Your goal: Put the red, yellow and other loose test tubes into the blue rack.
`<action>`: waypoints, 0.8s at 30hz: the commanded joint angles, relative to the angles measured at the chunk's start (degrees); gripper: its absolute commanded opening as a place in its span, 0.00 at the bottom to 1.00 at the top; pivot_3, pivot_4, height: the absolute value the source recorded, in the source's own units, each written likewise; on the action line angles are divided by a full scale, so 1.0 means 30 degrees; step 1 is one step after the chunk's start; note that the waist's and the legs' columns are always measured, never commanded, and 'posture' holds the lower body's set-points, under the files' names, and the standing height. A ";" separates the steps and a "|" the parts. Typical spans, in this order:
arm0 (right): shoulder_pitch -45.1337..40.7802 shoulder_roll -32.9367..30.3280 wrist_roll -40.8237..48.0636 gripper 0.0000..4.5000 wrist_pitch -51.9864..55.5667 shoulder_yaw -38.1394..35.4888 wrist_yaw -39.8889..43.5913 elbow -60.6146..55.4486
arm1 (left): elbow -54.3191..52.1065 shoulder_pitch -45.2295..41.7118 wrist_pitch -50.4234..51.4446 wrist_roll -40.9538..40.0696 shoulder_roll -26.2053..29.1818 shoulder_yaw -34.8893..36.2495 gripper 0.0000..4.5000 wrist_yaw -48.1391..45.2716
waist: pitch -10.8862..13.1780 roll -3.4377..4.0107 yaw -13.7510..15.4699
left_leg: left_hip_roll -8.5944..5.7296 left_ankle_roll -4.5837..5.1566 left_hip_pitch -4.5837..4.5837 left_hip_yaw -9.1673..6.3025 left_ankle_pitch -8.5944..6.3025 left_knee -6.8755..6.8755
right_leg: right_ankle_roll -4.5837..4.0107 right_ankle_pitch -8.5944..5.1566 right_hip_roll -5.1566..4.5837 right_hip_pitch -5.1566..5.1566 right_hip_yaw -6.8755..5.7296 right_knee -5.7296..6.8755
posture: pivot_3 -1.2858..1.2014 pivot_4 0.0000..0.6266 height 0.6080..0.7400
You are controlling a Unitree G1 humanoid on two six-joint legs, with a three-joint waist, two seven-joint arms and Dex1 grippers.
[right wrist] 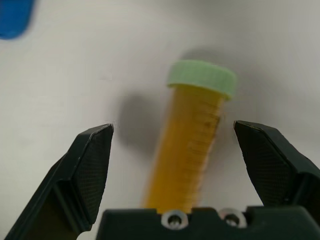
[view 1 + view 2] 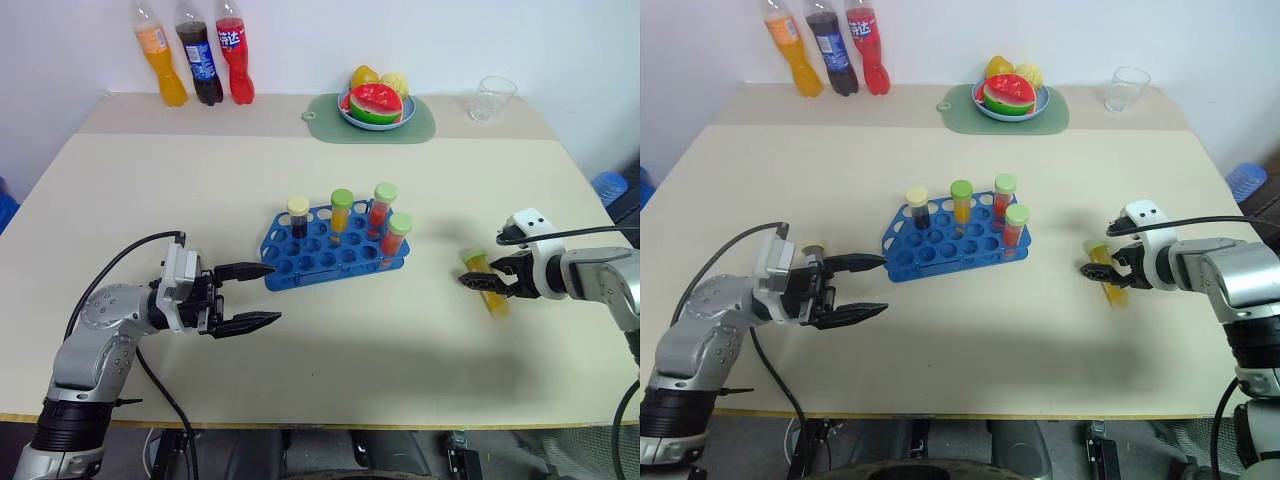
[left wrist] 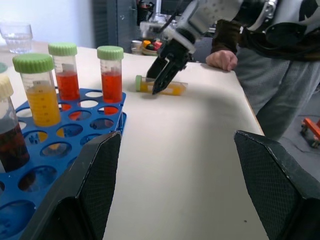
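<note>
A: Item one, left gripper?
B: Jaws wide apart, pointing level toward the rack, holding nothing. Its upper finger tip sits just beside the near-left corner of the blue rack; whether they touch cannot be told.

A: Item two, right gripper?
B: Jaws apart, angled down over the loose yellow tube. In the right wrist view the tube lies on the worktop between the two fingers, green cap away from the wrist, neither finger clamped on it.

A: Tube's place?
B: Flat on the worktop, well to the right of the rack.

A: Rack contents?
B: Four capped tubes upright: one dark, one yellow-orange, two red.

A: Beyond?
B: Fruit plate on a green mat, clear cup, three soda bottles at the far edge.
</note>
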 commanded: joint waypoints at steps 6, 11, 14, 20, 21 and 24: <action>-0.0627 -0.0135 -0.2228 0.18 -0.2367 0.1489 0.1897 0.0914 | -0.1029 0.0526 0.0124 -0.0526 0.0275 0.0575 0.83 0.0401 | -0.0003 -0.0005 -0.0027 | 0.0007 0.0000 0.0003 -0.0003 0.0000 0.0000 | 0.0001 0.0001 0.0011 0.0000 -0.0002 0.0001 | 0.52 0.24 1.00; 0.1844 -0.0555 0.0497 0.18 -0.4469 -0.1424 0.5650 -0.2169 | -0.1118 0.0604 0.0122 -0.0587 0.0280 0.0590 0.83 0.0576 | -0.0003 -0.0005 0.0057 | 0.0009 0.0001 0.0001 -0.0018 -0.0001 -0.0007 | 0.0009 0.0004 0.0018 0.0000 -0.0008 0.0004 | 0.52 0.24 1.00; 0.3673 0.0698 0.3446 0.18 -0.5662 -0.4299 0.7197 -0.5543 | -0.0993 0.0581 0.0077 -0.0602 0.0293 0.0616 0.83 0.0561 | -0.0001 -0.0002 0.0029 | 0.0014 0.0003 -0.0001 -0.0024 -0.0002 -0.0007 | 0.0016 0.0008 0.0027 0.0000 -0.0009 0.0007 | 0.52 0.24 1.00; 0.4473 0.6009 0.5404 0.18 -0.9801 -0.4445 0.6974 -0.9067 | 0.0116 0.0283 -0.0230 -0.0423 0.0117 0.0644 0.83 0.0400 | -0.0003 -0.0005 0.0026 | 0.0031 0.0002 0.0018 -0.0029 -0.0001 0.0005 | 0.0017 0.0008 0.0055 0.0016 -0.0008 0.0015 | 0.52 0.24 1.00; 0.4340 0.6857 0.4964 0.18 -1.0493 -0.4153 0.6412 -0.9057 | 0.0360 0.0257 -0.0259 -0.0445 0.0080 0.0721 0.83 0.0398 | -0.0003 -0.0004 0.0033 | 0.0029 0.0001 0.0019 -0.0029 -0.0001 0.0005 | 0.0017 0.0008 0.0054 0.0018 -0.0008 0.0016 | 0.52 0.24 1.00; 0.3833 0.9957 0.2825 0.18 -1.3307 -0.2817 0.4293 -0.8123 | 0.1226 0.0372 -0.0575 -0.0327 0.0232 0.0933 0.83 0.0114 | -0.0002 -0.0002 0.0020 | 0.0025 -0.0002 0.0017 -0.0024 0.0000 0.0011 | 0.0014 0.0007 0.0048 0.0016 -0.0007 0.0024 | 0.52 0.24 1.00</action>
